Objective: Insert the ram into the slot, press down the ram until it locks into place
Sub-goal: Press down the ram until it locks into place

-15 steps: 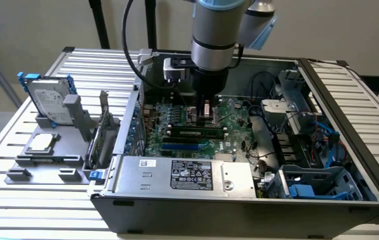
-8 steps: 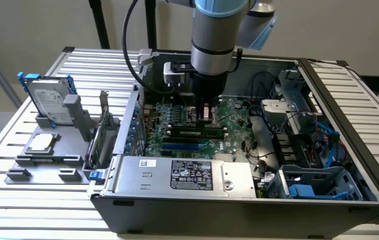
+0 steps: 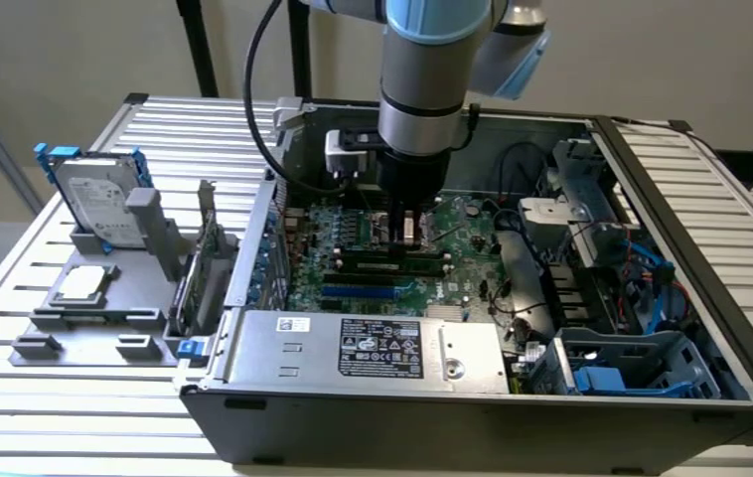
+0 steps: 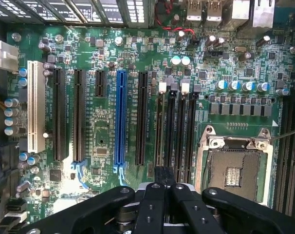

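Observation:
The ram is a thin green stick standing on edge in one of the long black memory slots of the motherboard, in the middle of the open case. My gripper hangs straight down over the ram's middle, its fingers shut together with the tips at or just above the ram's top edge; I cannot tell whether they touch. In the wrist view the parallel black slots run away from the shut fingertips, which sit over the row nearest the blue slot.
A bright blue slot and black card slots lie beside the memory rows, and the metal-framed CPU socket lies on the other side. The power supply, drive cages and cables crowd the case. A grey fixture with a hard drive stands at the exterior view's left.

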